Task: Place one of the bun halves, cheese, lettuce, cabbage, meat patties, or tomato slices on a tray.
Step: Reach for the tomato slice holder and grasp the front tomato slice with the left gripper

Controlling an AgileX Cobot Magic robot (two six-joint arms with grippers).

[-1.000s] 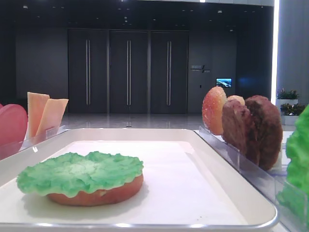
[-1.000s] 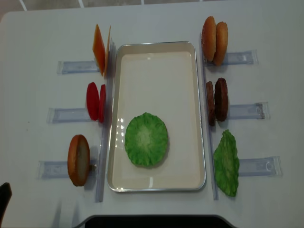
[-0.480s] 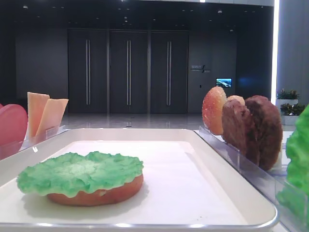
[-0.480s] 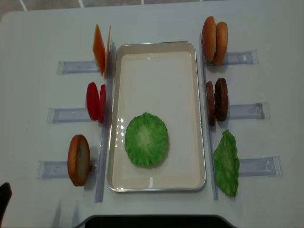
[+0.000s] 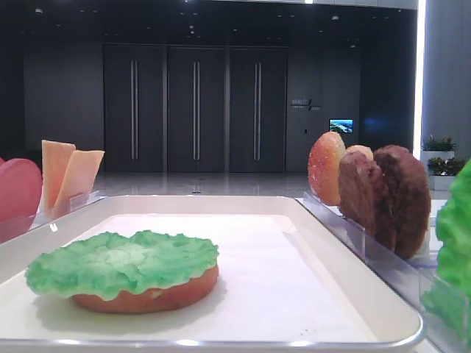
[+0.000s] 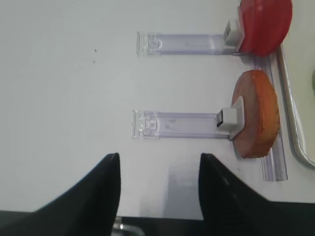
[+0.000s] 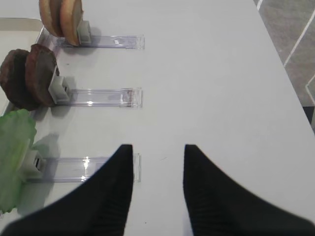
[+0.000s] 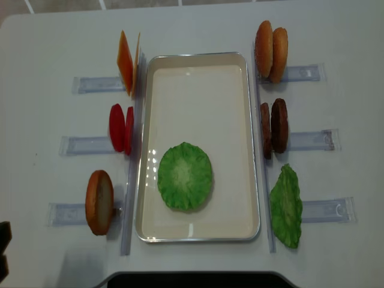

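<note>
Here, lettuce [image 8: 185, 176] lying on tray [image 8: 198, 69], left gripper [image 6: 158, 160] spread, right gripper [image 7: 158, 152] spread

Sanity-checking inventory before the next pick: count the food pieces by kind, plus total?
Cheese: 2
Tomato slices: 2
Bun halves: 4 (one under lettuce)
Patties: 2
Lettuce: 2
Total: 12
</note>
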